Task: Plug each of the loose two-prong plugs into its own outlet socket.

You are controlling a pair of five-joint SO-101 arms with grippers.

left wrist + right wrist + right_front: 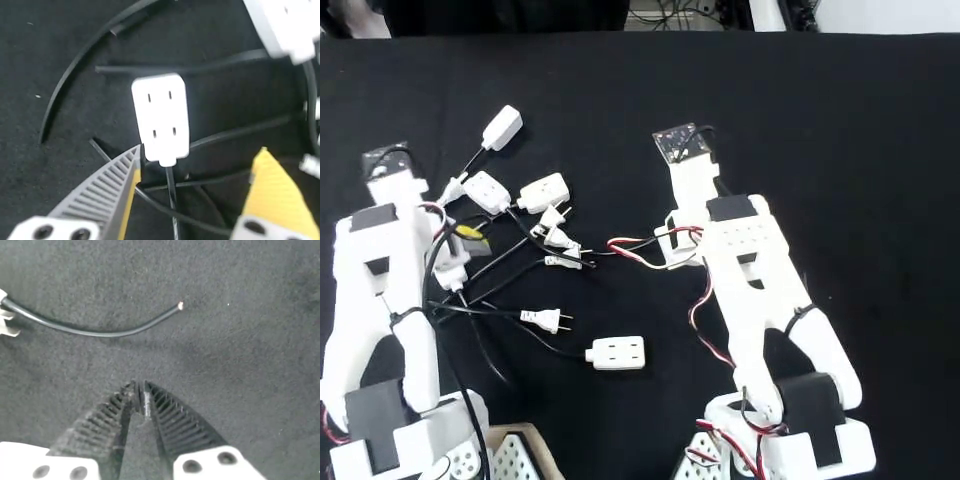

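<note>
Plugs and sockets on this one are all small white plastic bits on thin black cords. My guess is they're light, hard-shelled and a bit slick, and the cords will tug them round as soon as anything shifts.

The left tool (200, 150) is open, with its grey finger (107, 185) and yellow finger (272, 190) on either side of a white socket block (161, 117). The block lies face up with two pairs of slots showing, and its cord runs out of the end nearest the tool. The grey tip is touching the block's corner or just beside it, can't tell which. I'd take the block across its long flat sides, down near the cord end, so the slots stay free.

The right tool (140, 392) is closed on nothing, over bare black cloth near a loose cord end (179, 305).

From above, one loose two-prong plug (545, 320) lies apart from the tangle (535, 215), toward the near edge. A free socket strip (617, 353) is near it, closer to that edge. The prongs are the bendy, fragile part, so grab the plastic body, not the metal.

The tangle sits in the left half of the worktop (860, 120) with cords crossing all over, so snags look likely there. The best room to manoeuvre looks to be the right half and along the far edge.
</note>
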